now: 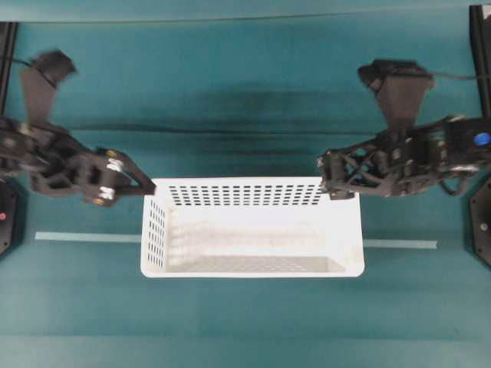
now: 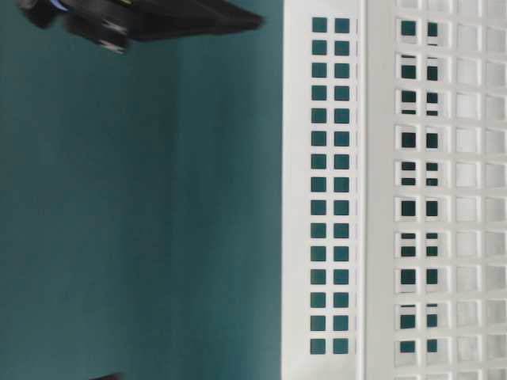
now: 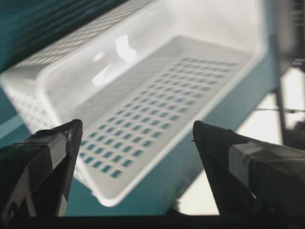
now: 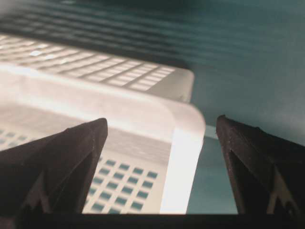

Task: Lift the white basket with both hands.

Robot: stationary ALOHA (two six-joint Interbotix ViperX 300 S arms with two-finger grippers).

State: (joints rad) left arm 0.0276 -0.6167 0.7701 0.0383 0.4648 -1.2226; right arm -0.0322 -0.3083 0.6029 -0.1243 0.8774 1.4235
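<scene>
both grippers wide open, left gripper (image 1: 156,192), right gripper (image 1: 328,181), white basket (image 1: 253,264) corners between jaws

White basket (image 1: 253,264) (slotted walls), teal table (image 1: 245,100)

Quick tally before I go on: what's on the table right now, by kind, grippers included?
White basket: 1
Black grippers: 2, the left gripper and the right gripper, each with fingers open at a far corner of the basket
Pale tape strip on the teal table: 1
Total: 4
</scene>
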